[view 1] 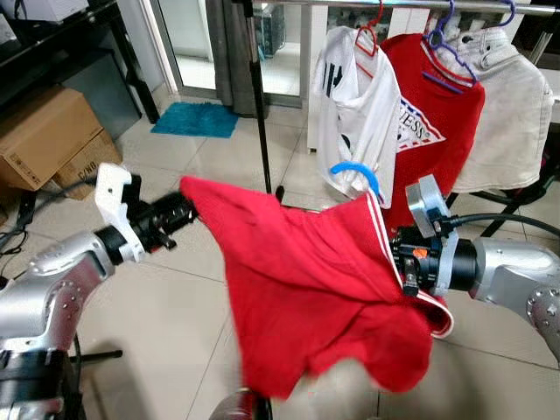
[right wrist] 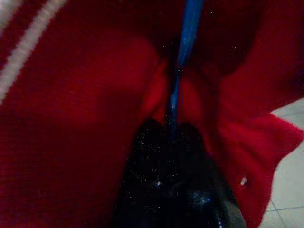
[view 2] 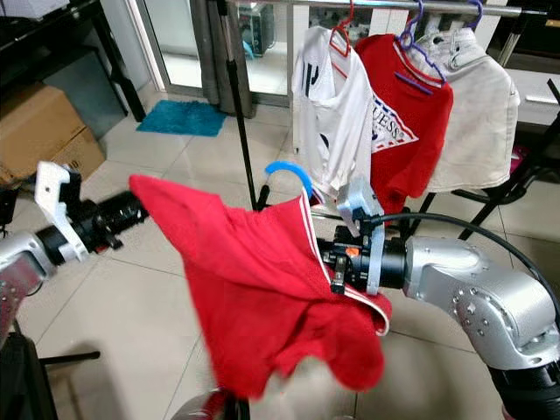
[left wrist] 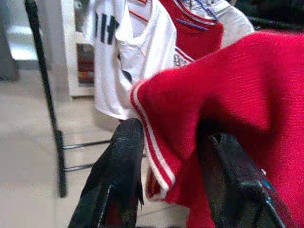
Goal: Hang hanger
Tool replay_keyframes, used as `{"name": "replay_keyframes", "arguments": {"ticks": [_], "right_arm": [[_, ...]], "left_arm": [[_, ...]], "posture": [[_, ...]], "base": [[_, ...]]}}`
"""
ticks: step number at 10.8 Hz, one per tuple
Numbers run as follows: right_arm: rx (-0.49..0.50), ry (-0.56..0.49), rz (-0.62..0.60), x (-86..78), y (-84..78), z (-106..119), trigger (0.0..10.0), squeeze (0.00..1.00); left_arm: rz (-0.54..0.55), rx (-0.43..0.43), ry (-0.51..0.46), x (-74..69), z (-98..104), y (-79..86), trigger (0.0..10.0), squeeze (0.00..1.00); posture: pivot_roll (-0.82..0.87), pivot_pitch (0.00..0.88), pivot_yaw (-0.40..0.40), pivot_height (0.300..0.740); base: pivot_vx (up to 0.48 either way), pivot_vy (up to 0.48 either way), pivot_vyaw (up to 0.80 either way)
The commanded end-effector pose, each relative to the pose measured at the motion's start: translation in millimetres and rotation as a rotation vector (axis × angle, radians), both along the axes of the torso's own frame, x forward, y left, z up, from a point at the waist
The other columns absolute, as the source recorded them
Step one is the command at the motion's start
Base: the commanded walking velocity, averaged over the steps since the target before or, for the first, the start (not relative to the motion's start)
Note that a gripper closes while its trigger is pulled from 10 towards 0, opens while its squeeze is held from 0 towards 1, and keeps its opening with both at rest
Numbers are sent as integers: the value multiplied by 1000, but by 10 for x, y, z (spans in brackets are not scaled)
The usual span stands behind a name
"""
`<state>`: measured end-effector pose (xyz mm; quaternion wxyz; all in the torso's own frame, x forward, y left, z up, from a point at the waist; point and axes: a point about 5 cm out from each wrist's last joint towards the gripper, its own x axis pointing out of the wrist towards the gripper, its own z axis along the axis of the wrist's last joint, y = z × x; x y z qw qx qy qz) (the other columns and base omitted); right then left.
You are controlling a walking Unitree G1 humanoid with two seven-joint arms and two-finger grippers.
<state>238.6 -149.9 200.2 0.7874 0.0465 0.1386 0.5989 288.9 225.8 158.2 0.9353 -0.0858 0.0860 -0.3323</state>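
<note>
My left fingers [left wrist: 166, 185] pinch one edge of the red shirt [view 1: 306, 280], and my right fingers [right wrist: 171, 137] are closed on its blue hanger [view 1: 357, 172], so the shirt hangs spread between my 2 arms, clear of the pale tiled floor [view 1: 175, 297]. Just beyond it, the clothes rail [view 1: 394, 3] carries 3 garments on hangers, with free rail between the black upright pole [view 1: 258, 96] and the white shirt [view 1: 354, 105]. The middle red shirt [view 1: 437, 114] reads "ESS", and cardboard boxes [view 1: 52, 140] and a blue mat [view 1: 197, 120] lie on my left.

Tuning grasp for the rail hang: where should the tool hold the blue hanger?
At the blue hanger neck, just under the hook, approached from the robot's right as the right tool is now. The hook sticks up bare above the red shirt; the rest is draped.
</note>
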Motion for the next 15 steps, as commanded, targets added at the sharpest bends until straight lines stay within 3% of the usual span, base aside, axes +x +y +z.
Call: {"name": "replay_keyframes", "arguments": {"ticks": [1, 5, 11, 13, 15], "right_arm": [[33, -52, 45, -38, 21, 157, 10000, 0], [36, -57, 55, -77, 27, 182, 10000, 0], [5, -45, 10, -56, -1, 126, 10000, 0], [0, -6, -28, -24, -21, 92, 10000, 0], [59, 29, -74, 20, -17, 125, 10000, 0]], "left_arm": [[-9, -36, 0, 52, 41, 16, 0, 0], [-28, -206, 6, 185, 68, 6, 0, 0], [83, -241, -17, 255, 34, 109, 0, 0], [292, -228, -29, 334, -13, 324, 0, 0], [530, -205, -3, 380, -81, 572, 0, 0]], "posture": [[-116, 64, 94, 740], [-129, 66, 112, 740], [-125, 70, 118, 740], [-127, 70, 119, 740], [-128, 68, 117, 740]], "base": [[0, 0, 0], [0, 0, 0], [0, 0, 0], [0, 0, 0], [0, 0, 0]]}}
